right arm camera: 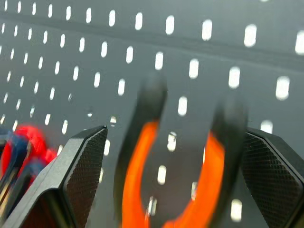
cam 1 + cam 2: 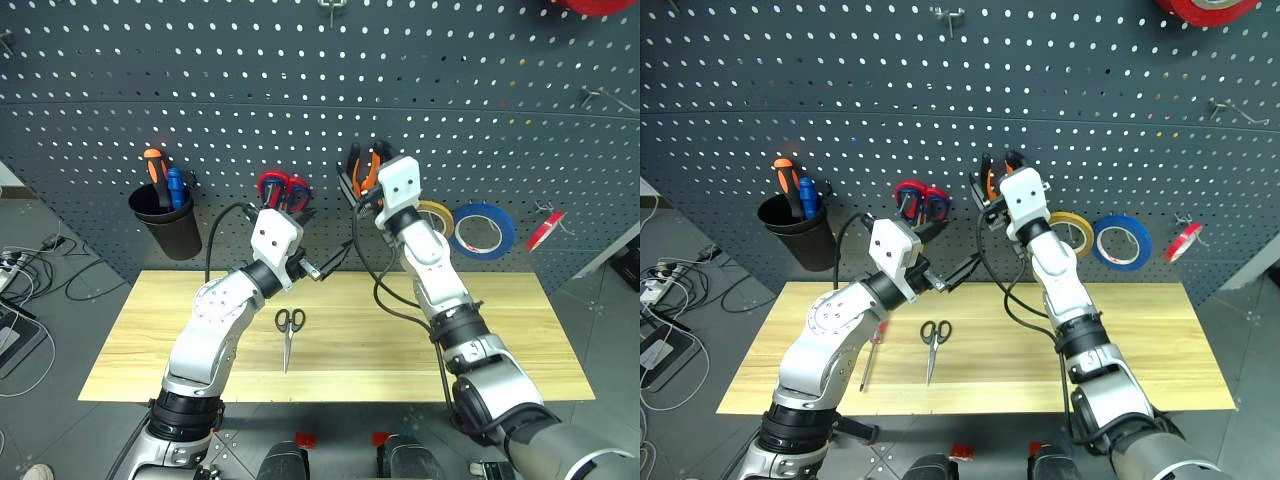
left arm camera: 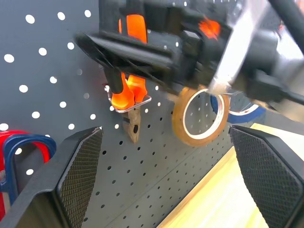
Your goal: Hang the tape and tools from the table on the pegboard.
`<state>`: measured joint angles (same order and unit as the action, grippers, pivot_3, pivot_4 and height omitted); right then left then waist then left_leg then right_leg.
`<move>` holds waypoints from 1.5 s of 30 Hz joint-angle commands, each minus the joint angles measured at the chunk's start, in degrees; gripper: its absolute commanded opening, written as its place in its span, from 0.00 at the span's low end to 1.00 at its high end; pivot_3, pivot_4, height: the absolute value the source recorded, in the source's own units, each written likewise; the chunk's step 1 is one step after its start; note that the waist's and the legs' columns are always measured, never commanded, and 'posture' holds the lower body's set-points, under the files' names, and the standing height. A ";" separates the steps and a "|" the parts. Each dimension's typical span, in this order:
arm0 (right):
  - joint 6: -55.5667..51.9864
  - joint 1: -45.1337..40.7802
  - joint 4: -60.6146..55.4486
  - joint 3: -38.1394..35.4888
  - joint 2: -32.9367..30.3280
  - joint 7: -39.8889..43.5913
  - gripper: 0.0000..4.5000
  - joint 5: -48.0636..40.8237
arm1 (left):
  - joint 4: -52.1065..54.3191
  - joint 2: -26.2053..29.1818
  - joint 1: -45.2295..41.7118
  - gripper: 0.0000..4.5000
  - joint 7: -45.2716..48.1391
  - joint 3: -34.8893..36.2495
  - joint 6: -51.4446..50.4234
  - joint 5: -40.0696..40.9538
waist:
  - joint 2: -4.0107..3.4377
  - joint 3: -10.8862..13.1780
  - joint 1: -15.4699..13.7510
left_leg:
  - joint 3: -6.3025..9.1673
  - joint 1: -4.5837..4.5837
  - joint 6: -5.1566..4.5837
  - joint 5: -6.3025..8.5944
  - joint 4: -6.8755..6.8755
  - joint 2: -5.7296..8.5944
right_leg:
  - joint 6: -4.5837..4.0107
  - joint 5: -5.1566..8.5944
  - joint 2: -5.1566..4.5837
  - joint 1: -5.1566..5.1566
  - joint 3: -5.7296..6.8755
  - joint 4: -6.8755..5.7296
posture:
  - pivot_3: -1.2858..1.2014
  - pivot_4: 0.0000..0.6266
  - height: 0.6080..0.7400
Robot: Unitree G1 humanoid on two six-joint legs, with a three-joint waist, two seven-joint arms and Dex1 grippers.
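Observation:
The pliers (image 3: 129, 90) with orange-and-black handles hang point down from a metal hook on the dark grey pegboard (image 2: 300, 90). My right gripper (image 1: 175, 133) is open, its fingers standing on either side of the pliers' handles (image 1: 142, 190). Just right of it the yellow tape (image 2: 437, 215) hangs on the board. The small black-handled scissors (image 2: 289, 325) lie on the pale wood table (image 2: 520, 340), and the red-handled screwdriver (image 2: 868, 355) lies beside my left arm. My left gripper (image 2: 320, 240) is open and empty, above the table, left of the pliers.
A black cup (image 2: 165, 225) with an orange and a blue screwdriver hangs at the board's left. Red-handled scissors (image 2: 283, 187) hang behind my left gripper. A blue tape roll (image 2: 483, 230) and a small red roll (image 2: 545, 230) hang to the right. Cables lie on the floor at left.

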<state>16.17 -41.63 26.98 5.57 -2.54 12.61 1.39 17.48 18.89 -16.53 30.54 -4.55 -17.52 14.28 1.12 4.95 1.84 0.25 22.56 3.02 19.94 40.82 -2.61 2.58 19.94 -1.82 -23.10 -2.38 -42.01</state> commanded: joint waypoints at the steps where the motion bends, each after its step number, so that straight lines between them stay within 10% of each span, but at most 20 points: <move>1: -4.61 2.48 -9.87 -0.75 -1.72 3.43 0.98 -2.97 | 3.30 0.11 0.72 1.00 -0.16 0.22 -0.48 0.75 | -0.03 0.03 0.00 | 0.06 0.00 -0.01 0.00 -0.01 0.02 | 0.00 0.00 0.00 0.00 0.01 -0.01 | 0.56 0.19 1.00; 19: -33.35 23.72 -46.55 4.88 -18.09 24.39 0.98 -14.23 | 3.29 -1.25 9.09 1.00 -8.64 -3.43 -9.24 -5.73 | -1.28 4.74 -0.45 | 1.23 -0.50 -0.21 0.11 -0.06 0.35 | -0.06 0.04 0.16 1.65 -0.04 1.53 | 0.54 0.41 1.00; 29: -26.45 36.24 -54.22 7.07 -29.51 36.90 0.98 -15.70 | 4.11 -5.02 12.24 1.00 -19.23 -3.53 -28.26 -9.96 | -0.69 11.93 -0.01 | 1.36 -0.53 -0.27 0.14 0.09 0.20 | -0.13 0.08 0.33 1.95 -0.16 2.01 | 0.51 0.62 1.00; 45: -20.05 35.19 -46.61 12.10 -25.54 36.92 0.98 -10.86 | -0.06 -0.32 9.98 1.00 -19.07 -6.22 -35.18 -14.05 | -0.46 17.15 -0.16 | 1.22 -0.56 -0.13 0.06 0.16 -0.09 | -0.13 0.08 0.39 1.73 -0.17 1.76 | 0.50 0.73 1.00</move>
<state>-5.29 -6.65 -19.07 17.10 -28.56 49.68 -9.64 17.01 18.39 -7.37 11.84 -9.67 -52.37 1.41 0.66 22.10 1.68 1.45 22.00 2.89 20.01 40.98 -2.70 2.45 20.02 -1.46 -21.37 -2.56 -40.26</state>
